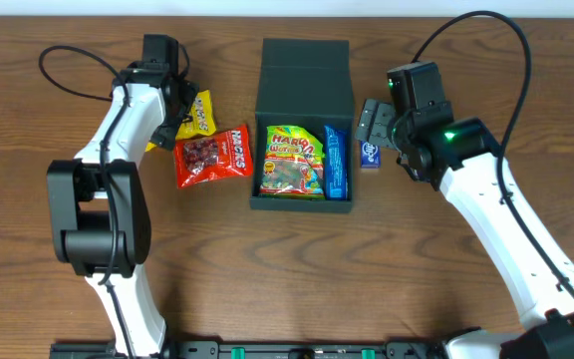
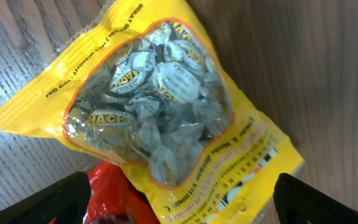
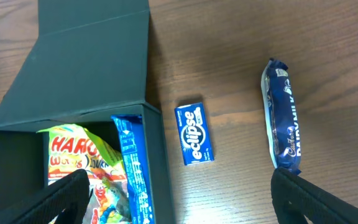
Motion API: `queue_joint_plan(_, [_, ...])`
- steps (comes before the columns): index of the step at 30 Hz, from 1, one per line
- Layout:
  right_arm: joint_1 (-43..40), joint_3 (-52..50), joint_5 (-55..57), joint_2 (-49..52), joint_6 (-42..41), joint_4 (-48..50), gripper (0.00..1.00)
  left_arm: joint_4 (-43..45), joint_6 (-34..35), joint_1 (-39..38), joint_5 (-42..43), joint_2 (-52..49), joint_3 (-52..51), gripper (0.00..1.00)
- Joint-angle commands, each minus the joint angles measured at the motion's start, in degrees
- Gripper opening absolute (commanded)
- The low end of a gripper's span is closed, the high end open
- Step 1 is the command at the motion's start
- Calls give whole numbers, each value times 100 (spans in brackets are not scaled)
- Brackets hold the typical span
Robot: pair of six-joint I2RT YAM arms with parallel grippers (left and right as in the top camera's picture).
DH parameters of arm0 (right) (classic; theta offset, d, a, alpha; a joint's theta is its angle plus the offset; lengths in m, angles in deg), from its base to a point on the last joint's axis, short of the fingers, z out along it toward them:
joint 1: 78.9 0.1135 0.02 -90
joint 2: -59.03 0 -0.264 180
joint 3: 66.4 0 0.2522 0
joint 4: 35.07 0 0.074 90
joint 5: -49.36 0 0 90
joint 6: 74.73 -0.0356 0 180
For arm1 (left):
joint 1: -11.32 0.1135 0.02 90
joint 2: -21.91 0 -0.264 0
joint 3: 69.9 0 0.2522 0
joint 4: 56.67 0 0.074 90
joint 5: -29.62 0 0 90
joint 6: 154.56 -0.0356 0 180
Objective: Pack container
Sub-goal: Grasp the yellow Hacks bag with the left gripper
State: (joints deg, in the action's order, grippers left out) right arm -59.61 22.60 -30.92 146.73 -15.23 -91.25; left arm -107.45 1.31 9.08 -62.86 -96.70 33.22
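The dark green container (image 1: 305,75) stands open at mid-table with its lid folded back; it also fills the left of the right wrist view (image 3: 86,56). Inside lie a Haribo bag (image 1: 292,160) and a blue packet (image 1: 336,160). My left gripper (image 1: 185,112) hangs open over a yellow sweet bag (image 2: 154,106), one finger on each side and nothing gripped. That bag overlaps a red packet (image 1: 212,155). My right gripper (image 3: 185,205) is open above the table just right of the container, beside a small blue Eclipse box (image 3: 194,134) and a Dairy Milk bar (image 3: 283,118).
The yellow bag (image 1: 199,115) and the red packet lie on the wooden table left of the container. The Eclipse box (image 1: 370,152) sits close to its right wall. Both arms' cables loop over the far corners.
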Motion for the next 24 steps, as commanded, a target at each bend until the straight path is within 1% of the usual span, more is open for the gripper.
queue_joint_plan(1, [-52, 96, 79, -37, 81, -20, 93, -4, 61, 46, 35, -289, 37, 95])
queue_joint_plan(5, [-52, 96, 79, -37, 81, -22, 93, 46, 61, 63, 44, -417, 37, 95])
queue_joint_plan(7, [-52, 96, 79, -37, 81, -24, 93, 92, 61, 92, 61, -466, 37, 99])
queue_joint_plan(9, [-52, 96, 79, -37, 81, -24, 93, 90, 59, 131, 68, -485, 37, 88])
queue_joint_plan(11, [-52, 96, 81, -37, 81, -22, 94, 90, 59, 160, 66, -485, 37, 67])
queue_joint_plan(12, [-52, 96, 81, -37, 81, -20, 93, 92, 59, 175, 66, -485, 37, 59])
queue_joint_plan(14, [-52, 96, 81, -37, 81, 0, 94, 90, 55, 201, 66, -485, 37, 46])
queue_joint_plan(18, [-52, 96, 81, -37, 81, 26, 94, 107, -168, 251, 59, -485, 37, 15])
queue_joint_plan(19, [-52, 96, 81, -37, 81, 26, 94, 105, -205, 269, 63, -485, 37, 6])
queue_joint_plan(24, [-52, 96, 81, -37, 83, 22, 94, 107, -334, 334, 114, -474, 39, 6])
